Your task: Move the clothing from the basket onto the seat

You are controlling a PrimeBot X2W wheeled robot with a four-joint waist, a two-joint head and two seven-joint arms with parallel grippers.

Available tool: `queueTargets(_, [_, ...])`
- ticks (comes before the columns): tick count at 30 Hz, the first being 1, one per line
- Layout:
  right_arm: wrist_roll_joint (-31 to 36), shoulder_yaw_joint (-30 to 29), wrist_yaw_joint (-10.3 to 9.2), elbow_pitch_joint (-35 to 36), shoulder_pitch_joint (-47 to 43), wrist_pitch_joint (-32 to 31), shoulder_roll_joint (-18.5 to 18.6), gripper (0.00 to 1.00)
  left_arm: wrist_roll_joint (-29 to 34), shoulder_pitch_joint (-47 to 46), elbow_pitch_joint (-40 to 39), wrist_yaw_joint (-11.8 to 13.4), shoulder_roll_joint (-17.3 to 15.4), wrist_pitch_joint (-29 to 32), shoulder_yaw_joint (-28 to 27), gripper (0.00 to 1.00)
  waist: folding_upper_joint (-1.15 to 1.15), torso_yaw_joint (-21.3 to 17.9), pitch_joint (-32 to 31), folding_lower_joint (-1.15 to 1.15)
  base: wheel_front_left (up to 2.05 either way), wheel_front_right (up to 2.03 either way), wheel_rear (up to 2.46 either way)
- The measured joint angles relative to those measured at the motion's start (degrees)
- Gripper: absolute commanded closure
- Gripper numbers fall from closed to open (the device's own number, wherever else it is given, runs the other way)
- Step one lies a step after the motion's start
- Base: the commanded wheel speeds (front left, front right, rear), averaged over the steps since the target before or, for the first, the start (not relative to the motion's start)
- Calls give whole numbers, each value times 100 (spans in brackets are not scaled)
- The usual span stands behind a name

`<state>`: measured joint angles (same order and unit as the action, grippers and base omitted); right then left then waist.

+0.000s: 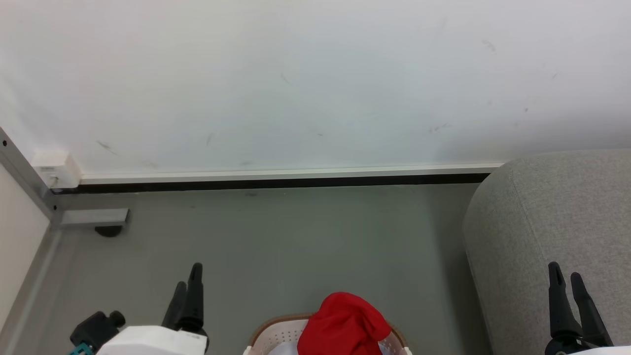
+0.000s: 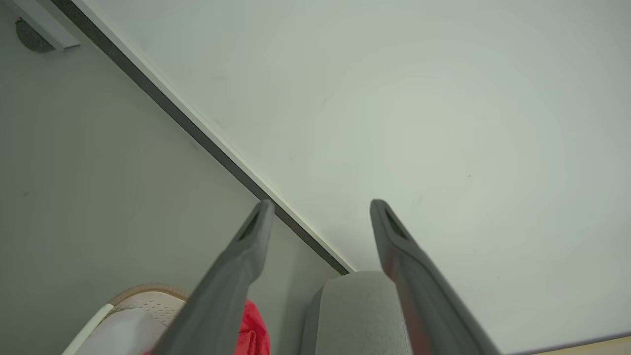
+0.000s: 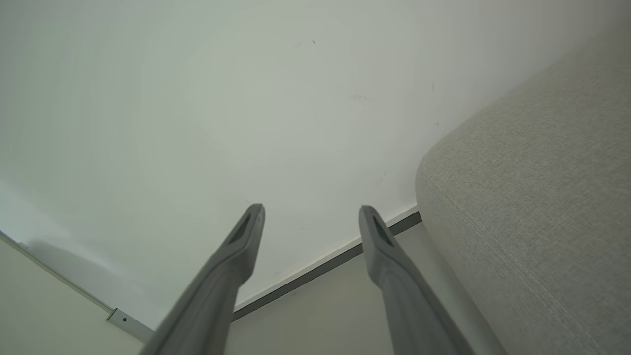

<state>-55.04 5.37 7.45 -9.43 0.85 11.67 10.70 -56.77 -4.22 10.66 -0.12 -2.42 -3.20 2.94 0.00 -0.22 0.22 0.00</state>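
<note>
At the bottom centre, the red clothing (image 1: 345, 325) sits heaped in the basket (image 1: 278, 334), not yet on the seat. Flanking it at lower left and lower right, the left gripper (image 1: 189, 276) and right gripper (image 1: 564, 270) hover empty, fingers apart, probably poised to reach. Farther up the right edge, the grey seat (image 1: 557, 222) waits.

No writing or number can be read anywhere; the red clothing (image 1: 342, 323) shows only plain fabric.

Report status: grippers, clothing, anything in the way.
Left gripper open, empty. Right gripper open, empty. Clothing heaped in basket, none on visible seat. No obstruction seen.
</note>
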Motion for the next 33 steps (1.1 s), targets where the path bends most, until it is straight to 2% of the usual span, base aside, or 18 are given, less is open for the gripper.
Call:
queueTargets(14, [1407, -261, 0, -103, -19, 60, -171, 0, 1272, 5, -13, 25, -2, -249, 155, 0, 0, -25, -7, 0, 0, 0, 0])
queueTargets(33, [2891, -513, 0, -249, -100, 149, -332, 0, 2508, 40, 40, 68, -8, -549, 367, 0, 0, -5, -45, 0, 0, 0, 0])
